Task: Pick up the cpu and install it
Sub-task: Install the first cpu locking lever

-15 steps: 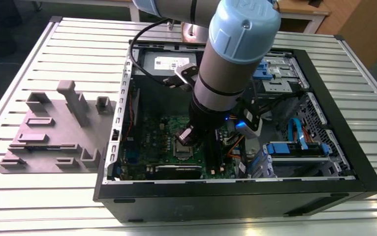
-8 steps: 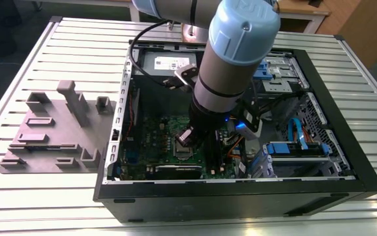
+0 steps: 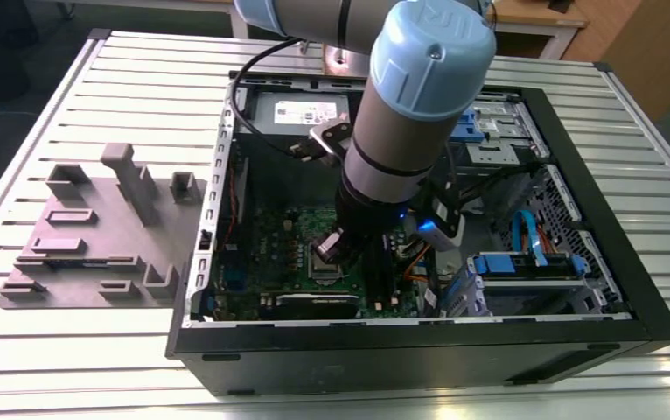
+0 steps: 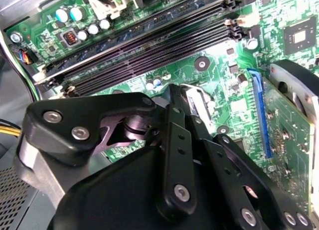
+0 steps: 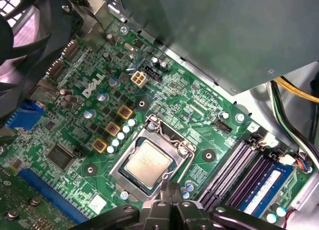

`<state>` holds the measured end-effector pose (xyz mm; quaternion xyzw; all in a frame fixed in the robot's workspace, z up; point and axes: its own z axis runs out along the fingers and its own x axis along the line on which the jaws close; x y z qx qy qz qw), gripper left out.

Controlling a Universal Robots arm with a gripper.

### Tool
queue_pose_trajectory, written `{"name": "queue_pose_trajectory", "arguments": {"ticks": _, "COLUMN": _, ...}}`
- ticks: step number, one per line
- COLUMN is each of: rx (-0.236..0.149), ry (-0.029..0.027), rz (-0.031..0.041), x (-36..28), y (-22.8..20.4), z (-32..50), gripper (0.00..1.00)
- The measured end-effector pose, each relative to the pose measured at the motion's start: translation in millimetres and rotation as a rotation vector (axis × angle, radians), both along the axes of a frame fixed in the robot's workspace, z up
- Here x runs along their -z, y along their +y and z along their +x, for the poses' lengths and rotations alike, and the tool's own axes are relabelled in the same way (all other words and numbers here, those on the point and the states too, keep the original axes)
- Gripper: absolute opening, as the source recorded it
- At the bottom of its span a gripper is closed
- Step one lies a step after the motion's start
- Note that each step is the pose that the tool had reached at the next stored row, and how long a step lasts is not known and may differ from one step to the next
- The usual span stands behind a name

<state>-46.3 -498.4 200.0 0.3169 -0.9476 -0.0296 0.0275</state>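
The open computer case [image 3: 429,332] lies on a slatted metal table [image 3: 79,350]; a grey plastic tray [image 3: 90,254] rests beside it; wooden furniture [image 3: 638,44] stands behind. The claw [image 5: 172,202] hangs above the green circuit board [image 5: 189,105], fingers drawn narrow, holding nothing. The cpu [image 5: 148,161] sits in the metal-framed socket [image 5: 152,160] just ahead of the fingertips. White lettering marks the board.

A slatted metal tabletop [image 3: 101,350] of pale parallel ribs carries everything. Two things lie directly on it — an open black computer case [image 3: 429,350], set on its side toward the exterior view's right, and a grey plastic tray [image 3: 96,236] with upright blocks and slots, toward the exterior view's left. The tray sits just beside the case — whether they touch cannot be told.
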Motion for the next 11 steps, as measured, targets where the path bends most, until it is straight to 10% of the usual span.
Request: {"name": "queue_pose_trajectory", "arguments": {"ticks": 11, "rx": 0.000, "ry": -0.0013, "rz": 0.0000, "x": 4.3, "y": -1.0, "z": -0.5, "gripper": 0.10}}
